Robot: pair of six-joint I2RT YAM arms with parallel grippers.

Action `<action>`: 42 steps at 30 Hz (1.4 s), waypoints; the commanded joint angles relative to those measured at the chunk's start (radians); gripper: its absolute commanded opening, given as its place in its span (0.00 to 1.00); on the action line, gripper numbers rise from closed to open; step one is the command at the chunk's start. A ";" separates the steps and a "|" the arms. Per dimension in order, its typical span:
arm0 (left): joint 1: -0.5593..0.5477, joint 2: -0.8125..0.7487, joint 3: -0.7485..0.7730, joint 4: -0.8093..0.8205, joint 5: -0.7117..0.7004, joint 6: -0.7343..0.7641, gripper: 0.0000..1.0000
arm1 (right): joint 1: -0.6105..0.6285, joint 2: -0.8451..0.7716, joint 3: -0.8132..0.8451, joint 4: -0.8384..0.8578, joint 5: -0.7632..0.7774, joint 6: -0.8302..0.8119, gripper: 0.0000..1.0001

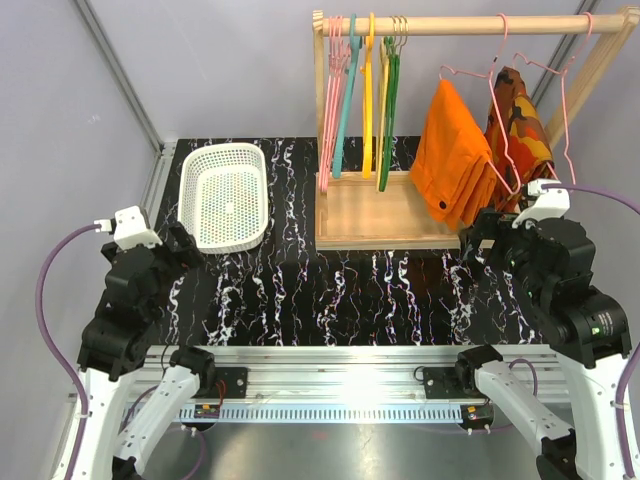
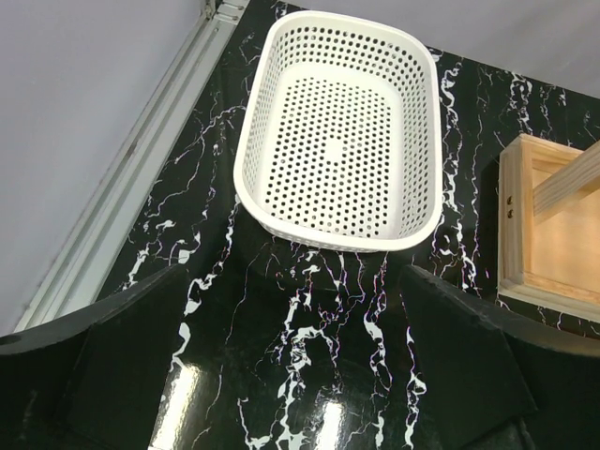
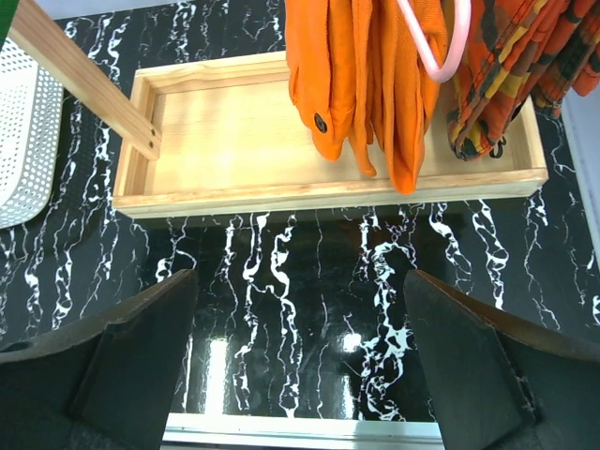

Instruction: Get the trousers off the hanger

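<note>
Top external view: upper right, bright orange cloth trousers [image 1: 455,155] draped on thin pink wire hanger [image 1: 499,40]; lower down, left gripper [image 1: 188,245] and right gripper [image 1: 478,238] spread wide, holding nothing.

You have a white perforated basket [image 1: 228,200] at ten o'clock on the black marbled table [image 1: 330,290]. A wooden rack [image 1: 450,25] stands at one o'clock. Pink, teal, yellow and green hangers [image 1: 362,100] hang from its rail, with a camouflage garment [image 1: 518,125] towards its three o'clock end.
</note>
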 commanded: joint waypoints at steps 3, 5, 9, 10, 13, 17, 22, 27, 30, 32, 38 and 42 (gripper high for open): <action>-0.004 -0.034 -0.018 0.066 -0.087 -0.068 0.99 | 0.007 -0.012 0.015 0.024 -0.054 -0.026 1.00; -0.004 -0.039 -0.014 0.069 -0.088 -0.064 0.99 | 0.009 -0.008 0.021 0.029 -0.058 -0.020 0.99; -0.004 -0.034 -0.003 0.066 -0.074 -0.055 0.99 | 0.007 0.014 0.032 0.047 -0.029 -0.018 0.99; -0.004 -0.033 0.002 0.066 -0.064 -0.053 0.99 | 0.007 0.029 0.041 0.053 -0.017 -0.026 0.99; -0.004 -0.031 0.008 0.063 -0.039 -0.045 0.99 | 0.007 0.088 0.116 0.058 0.032 -0.058 1.00; -0.004 -0.030 0.005 0.067 -0.001 -0.036 0.99 | 0.007 0.208 0.265 0.028 0.127 -0.106 0.99; -0.013 -0.027 0.003 0.072 0.025 -0.030 0.99 | 0.007 0.349 0.422 0.049 0.167 -0.107 0.99; -0.020 -0.016 0.003 0.072 0.033 -0.026 0.99 | 0.005 0.440 0.505 0.119 0.216 -0.218 1.00; -0.028 0.007 0.015 0.078 0.064 -0.024 0.99 | 0.007 0.516 0.567 0.141 0.235 -0.275 1.00; -0.037 0.035 0.025 0.075 0.067 -0.022 0.99 | -0.016 0.543 0.607 0.152 0.209 -0.298 1.00; -0.054 0.062 0.028 0.073 0.077 -0.021 0.99 | -0.206 0.675 0.713 0.097 -0.114 -0.276 0.99; -0.059 0.064 0.028 0.075 0.081 -0.021 0.99 | -0.229 0.738 0.753 0.050 -0.264 -0.265 0.73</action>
